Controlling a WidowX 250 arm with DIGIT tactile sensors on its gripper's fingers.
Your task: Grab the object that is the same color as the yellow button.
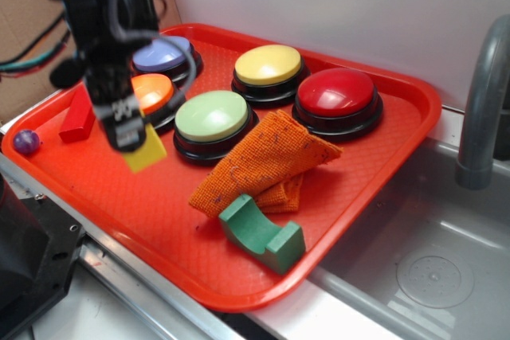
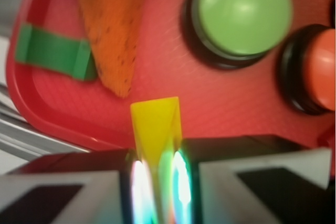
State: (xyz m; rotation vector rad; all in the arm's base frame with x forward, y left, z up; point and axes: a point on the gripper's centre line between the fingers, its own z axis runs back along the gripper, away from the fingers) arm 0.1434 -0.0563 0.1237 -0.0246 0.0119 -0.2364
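My gripper [image 1: 130, 139] [image 2: 157, 169] is shut on the object, a small yellow wedge block [image 1: 146, 151] [image 2: 156, 124], and holds it above the left part of the red tray [image 1: 119, 197]. The block's sloped end sticks out past the fingertips in the wrist view. The yellow button [image 1: 268, 66], a round dome on a black base, stands at the back of the tray, beyond the pale green button [image 1: 212, 117] [image 2: 244, 13]. The arm hides part of the orange button [image 1: 154, 91] [image 2: 321, 69].
On the tray lie a crumpled orange cloth [image 1: 267, 161] [image 2: 113, 19], a green arch block [image 1: 261, 230] [image 2: 52, 52] near the front edge, a red bar block [image 1: 78, 117], a purple ball [image 1: 26, 142], a red button [image 1: 338, 93] and a blue button [image 1: 163, 55]. A sink basin [image 1: 422, 268] and grey faucet [image 1: 482, 101] lie to the right.
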